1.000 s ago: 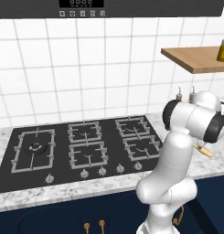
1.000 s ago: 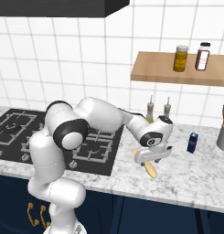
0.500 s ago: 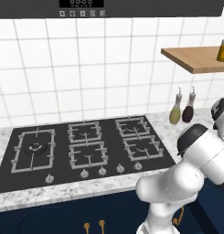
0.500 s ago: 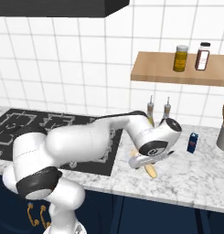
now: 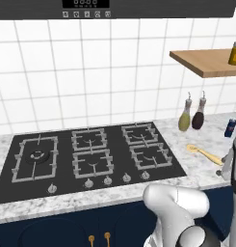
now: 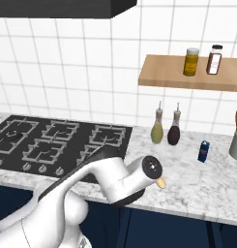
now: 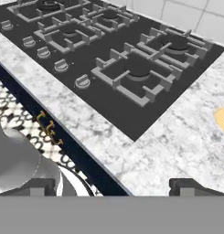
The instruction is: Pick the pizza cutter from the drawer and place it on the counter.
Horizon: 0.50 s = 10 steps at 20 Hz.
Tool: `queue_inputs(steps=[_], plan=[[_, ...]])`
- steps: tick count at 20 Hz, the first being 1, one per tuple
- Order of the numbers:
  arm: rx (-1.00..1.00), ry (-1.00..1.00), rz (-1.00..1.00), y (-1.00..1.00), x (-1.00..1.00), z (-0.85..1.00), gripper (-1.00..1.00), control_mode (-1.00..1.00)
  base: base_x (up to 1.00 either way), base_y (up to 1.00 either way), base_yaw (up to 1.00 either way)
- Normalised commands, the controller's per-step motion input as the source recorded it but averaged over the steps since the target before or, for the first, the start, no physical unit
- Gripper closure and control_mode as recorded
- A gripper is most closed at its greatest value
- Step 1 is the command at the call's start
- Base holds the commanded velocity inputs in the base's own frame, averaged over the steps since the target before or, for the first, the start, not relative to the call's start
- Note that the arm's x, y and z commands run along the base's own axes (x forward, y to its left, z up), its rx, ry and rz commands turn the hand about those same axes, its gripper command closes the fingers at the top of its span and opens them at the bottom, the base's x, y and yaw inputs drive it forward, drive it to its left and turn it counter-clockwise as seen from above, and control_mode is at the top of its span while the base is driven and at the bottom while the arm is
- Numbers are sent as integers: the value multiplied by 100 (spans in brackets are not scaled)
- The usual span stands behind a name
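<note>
Pizza cutter (image 5: 204,154) lying flat on counter (image 5: 211,140), right of black hob (image 5: 90,157), in front of olive bottle (image 5: 185,116) and dark bottle (image 5: 199,115). Small blue can (image 5: 230,128) near its far end. My gripper (image 7: 113,188) low over counter front edge, fingertips (image 7: 189,186) spread wide, nothing between them. Yellow cutter head (image 7: 221,119) peeks in at right edge of hand view. Wooden shelf (image 6: 187,77) above with two jars.

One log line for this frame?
yellow-tan pizza cutter: flat on speckled marble counter, right of black hob | gripper: open, empty
</note>
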Motion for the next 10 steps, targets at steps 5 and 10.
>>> queue_inputs(steps=[5, 10], plan=[[0, -18, 0, 100, 2, 67, -100, -100, 0, 0, 0], [0, 14, 0, 100, 48, 79, -100, -100, 0, 0, 0]])
